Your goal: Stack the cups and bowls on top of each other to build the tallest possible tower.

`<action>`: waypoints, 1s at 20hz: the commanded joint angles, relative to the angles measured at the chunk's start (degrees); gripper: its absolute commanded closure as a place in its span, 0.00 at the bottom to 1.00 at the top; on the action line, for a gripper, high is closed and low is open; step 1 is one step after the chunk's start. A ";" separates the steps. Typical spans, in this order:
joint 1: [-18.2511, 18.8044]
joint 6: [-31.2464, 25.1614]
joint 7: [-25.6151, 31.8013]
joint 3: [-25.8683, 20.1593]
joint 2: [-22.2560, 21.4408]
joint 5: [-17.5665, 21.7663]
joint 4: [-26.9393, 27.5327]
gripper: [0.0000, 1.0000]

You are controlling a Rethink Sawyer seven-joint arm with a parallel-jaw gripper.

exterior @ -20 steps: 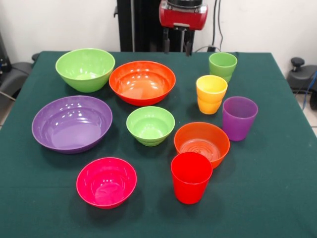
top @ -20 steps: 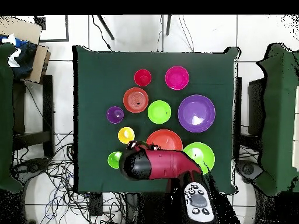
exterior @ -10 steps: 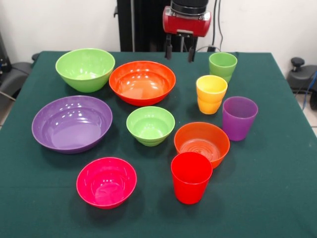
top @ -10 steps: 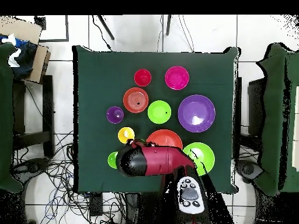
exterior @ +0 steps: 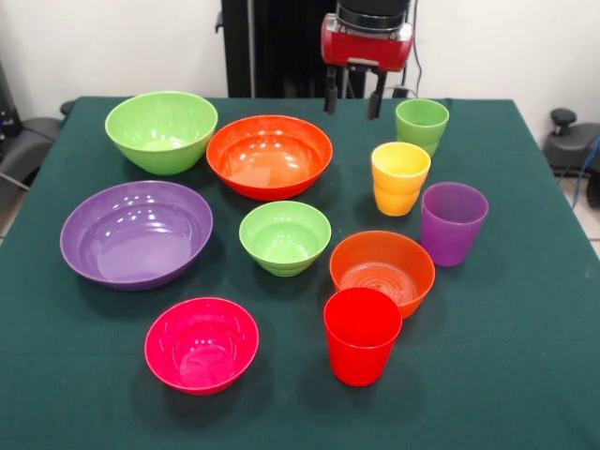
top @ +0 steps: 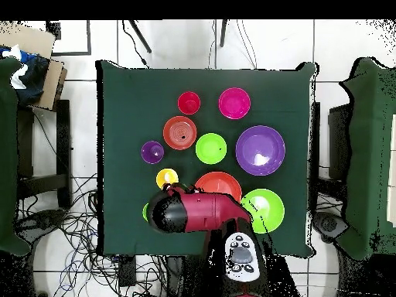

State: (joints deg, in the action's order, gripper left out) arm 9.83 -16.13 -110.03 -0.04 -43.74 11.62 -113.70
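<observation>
Green cup (exterior: 422,124) at the table's far edge looks like the first pick, since the gripper (exterior: 354,96) hangs just beside it with jaws open and empty, nothing stacked yet, so next it needs centring over that rim.

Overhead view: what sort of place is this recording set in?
Probably a robotics lab, not a kitchen. A green-clothed table stands on a tiled floor with loose cables trailing beside it, and the arm's pedestal rises at the table's far edge, with plastic cups and bowls laid out as test items.
</observation>
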 commanded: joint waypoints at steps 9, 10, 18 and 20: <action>-3.61 3.37 -10.00 -0.23 2.39 -4.75 3.72 0.00; -3.87 3.60 -10.06 0.00 2.58 -4.89 3.84 0.00; -6.16 4.50 -11.06 1.82 4.95 -6.83 5.85 0.00; -6.85 5.13 -11.21 2.51 5.84 -7.24 6.54 0.00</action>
State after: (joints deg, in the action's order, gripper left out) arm 5.26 -15.74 -110.04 3.18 -41.91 7.05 -112.06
